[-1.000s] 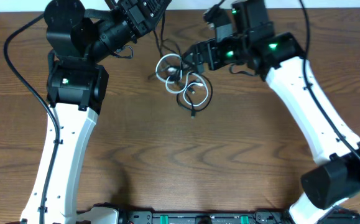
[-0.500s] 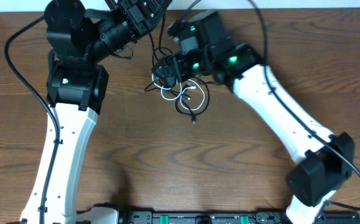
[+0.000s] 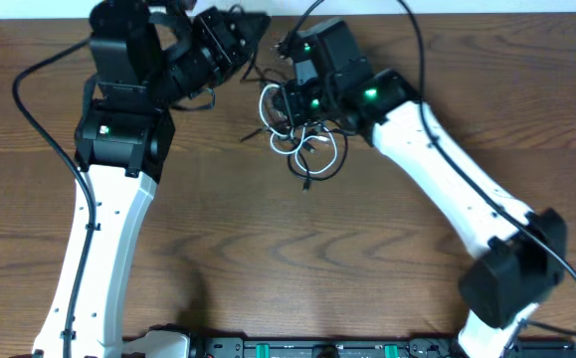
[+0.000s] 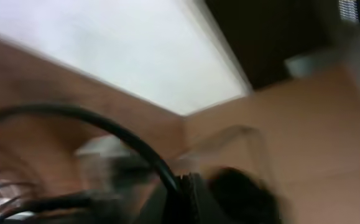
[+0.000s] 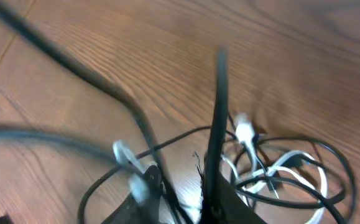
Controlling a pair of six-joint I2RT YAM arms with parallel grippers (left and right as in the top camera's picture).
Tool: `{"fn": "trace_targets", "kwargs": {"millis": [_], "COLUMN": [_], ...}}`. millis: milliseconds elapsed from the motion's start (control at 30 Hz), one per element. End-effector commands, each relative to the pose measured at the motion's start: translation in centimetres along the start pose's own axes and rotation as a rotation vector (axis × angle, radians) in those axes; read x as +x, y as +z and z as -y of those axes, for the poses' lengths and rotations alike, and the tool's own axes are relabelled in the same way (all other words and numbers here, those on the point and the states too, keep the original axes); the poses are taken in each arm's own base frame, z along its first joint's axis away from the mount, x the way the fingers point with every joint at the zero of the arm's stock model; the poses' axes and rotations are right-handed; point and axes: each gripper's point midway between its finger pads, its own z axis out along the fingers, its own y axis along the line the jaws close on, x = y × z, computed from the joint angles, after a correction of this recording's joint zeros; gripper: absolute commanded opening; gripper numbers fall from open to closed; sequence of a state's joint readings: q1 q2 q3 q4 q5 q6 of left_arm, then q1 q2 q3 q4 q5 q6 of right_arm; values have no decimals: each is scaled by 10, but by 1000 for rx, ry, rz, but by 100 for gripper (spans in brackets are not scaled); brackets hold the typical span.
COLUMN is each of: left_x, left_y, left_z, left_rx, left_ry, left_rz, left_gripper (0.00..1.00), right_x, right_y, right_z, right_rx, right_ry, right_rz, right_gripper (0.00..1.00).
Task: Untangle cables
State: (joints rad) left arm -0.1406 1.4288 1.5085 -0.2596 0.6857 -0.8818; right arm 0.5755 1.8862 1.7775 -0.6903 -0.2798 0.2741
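The cables lie in a tangle of thin black loops and one white cord at the table's far middle. My left gripper is raised at the back left of the tangle. In the blurred left wrist view it is shut on a black cable that arcs off to the left. My right gripper is raised over the tangle's left side. Its fingers stand a narrow gap apart, with black cords running between and along them. The white cord and a white plug lie just right of them.
The brown wooden table carries both arms. A thick black lead loops off the left arm. The table's far edge meets a white wall just behind the grippers. A dark rail runs along the front edge.
The right arm swung in from the right over the tangle and its jaws narrowed from wide open. The left wrist turned, its gripper now pointing right. The tangle shifted slightly right.
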Motion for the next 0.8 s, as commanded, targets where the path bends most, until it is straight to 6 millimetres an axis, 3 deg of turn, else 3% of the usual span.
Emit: {"fn": "trace_targets", "kwargs": {"millis": [0, 100, 167, 233, 367, 433, 467, 600, 767], "left_x": [-25, -27, -24, -19, -14, -12, -11, -11, -8], "left_y": [-11, -27, -35, -37, -34, -27, -24, -13, -7], "left_z": [-38, -82, -98, -103, -100, -89, -82, -54, -26], "left_rx": [-224, -449, -531, -555, -533, -467, -428, -287, -146], "left_ry": [50, -1, -19, -30, -40, -35, -30, 0, -34], "left_rz": [168, 234, 239, 222, 196, 169, 154, 119, 77], "left_gripper": [8, 7, 7, 7, 8, 7, 7, 7, 7], "right_x": [-37, -49, -57, -63, -65, -61, -57, -32, -8], "right_y": [-76, -118, -143, -164, -185, -180, -173, -139, -85], "right_z": [-3, 15, 23, 26, 20, 10, 4, -25, -21], "right_rx": [69, 217, 291, 329, 301, 244, 200, 25, 0], "right_ry": [-46, -35, -30, -17, 28, 19, 13, -94, -110], "right_rz": [171, 266, 328, 379, 426, 399, 368, 215, 64], "right_gripper": [19, 20, 9, 1, 5, 22, 24, 28, 27]}}
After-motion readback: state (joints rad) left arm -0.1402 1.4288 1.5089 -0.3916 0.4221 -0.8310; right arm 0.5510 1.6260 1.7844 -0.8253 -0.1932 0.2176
